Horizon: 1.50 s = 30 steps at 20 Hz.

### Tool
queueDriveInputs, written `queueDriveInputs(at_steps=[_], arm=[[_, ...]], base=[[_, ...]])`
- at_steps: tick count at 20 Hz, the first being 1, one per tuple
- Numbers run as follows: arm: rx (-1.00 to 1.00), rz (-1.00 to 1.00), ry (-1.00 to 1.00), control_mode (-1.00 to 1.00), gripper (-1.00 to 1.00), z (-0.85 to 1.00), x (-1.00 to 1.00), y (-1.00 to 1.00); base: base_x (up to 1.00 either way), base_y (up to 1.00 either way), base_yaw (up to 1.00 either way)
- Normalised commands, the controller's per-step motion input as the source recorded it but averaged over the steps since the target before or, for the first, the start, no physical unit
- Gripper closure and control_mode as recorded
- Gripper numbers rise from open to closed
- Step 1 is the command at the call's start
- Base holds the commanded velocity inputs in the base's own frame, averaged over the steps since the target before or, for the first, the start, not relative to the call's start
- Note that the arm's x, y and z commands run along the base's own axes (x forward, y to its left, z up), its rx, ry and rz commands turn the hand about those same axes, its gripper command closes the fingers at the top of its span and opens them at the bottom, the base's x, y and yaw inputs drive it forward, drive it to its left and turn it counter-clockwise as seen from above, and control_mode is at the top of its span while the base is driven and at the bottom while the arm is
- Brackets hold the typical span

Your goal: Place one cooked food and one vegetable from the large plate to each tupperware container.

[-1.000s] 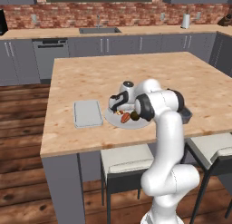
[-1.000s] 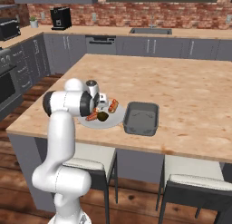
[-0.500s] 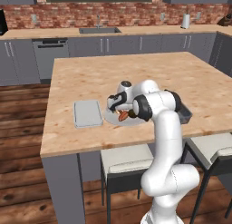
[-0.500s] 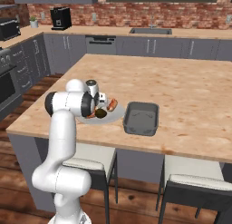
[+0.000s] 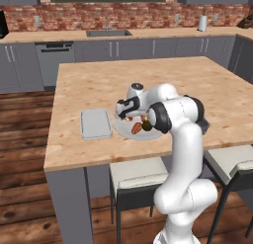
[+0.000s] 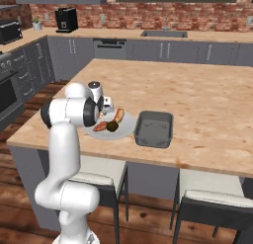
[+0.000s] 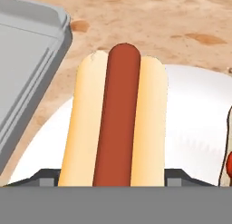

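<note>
A hot dog (image 7: 118,119), a red sausage in a pale bun, is held just above the large plate (image 7: 195,128) and fills the gap between my two fingertips. My gripper (image 7: 113,175) is shut on the hot dog. From the base views the gripper (image 5: 129,111) is low over the plate's (image 5: 122,127) far left part. The light grey tupperware container (image 5: 95,123) lies left of the plate. The darker grey container (image 6: 154,128) lies on the plate's (image 6: 126,132) other side. More food (image 6: 112,127) sits on the plate. The corner of a grey container (image 7: 22,51) reaches beside the hot dog.
All this stands on a wooden island counter (image 5: 163,80), near its front edge. Stools (image 5: 138,174) stand under that edge. My own arm (image 5: 173,119) hides the plate's right side in the left base view. A reddish piece of food (image 7: 229,164) lies beside the hot dog.
The fingers have closed in on the hot dog. The hand has risen slightly from the plate; plate and trays have not moved.
</note>
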Motion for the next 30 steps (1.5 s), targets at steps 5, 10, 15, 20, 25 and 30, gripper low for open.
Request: queueDriveInputs(at_steps=[5,10,15,20,25,30], arm=[[0.08,0.0,-0.02,-1.0,1.0,0.55,-0.46,0.64],[0.04,0.0,-0.01,-1.0,1.0,0.15,0.05,0.94],[0.0,-0.04,0.0,-1.0,1.0,0.0,0.42,0.67],[0.0,-0.2,0.0,-1.0,1.0,0.0,0.05,0.58],[0.0,-0.23,0.06,-1.0,1.0,-0.02,-0.01,0.37],[0.0,-0.16,0.01,-1.0,1.0,-0.03,-0.04,0.18]], base=[[0.0,0.0,0.0],[0.0,0.0,0.0],[0.0,0.0,0.0],[0.0,0.0,0.0],[0.0,0.0,0.0],[0.0,0.0,0.0]])
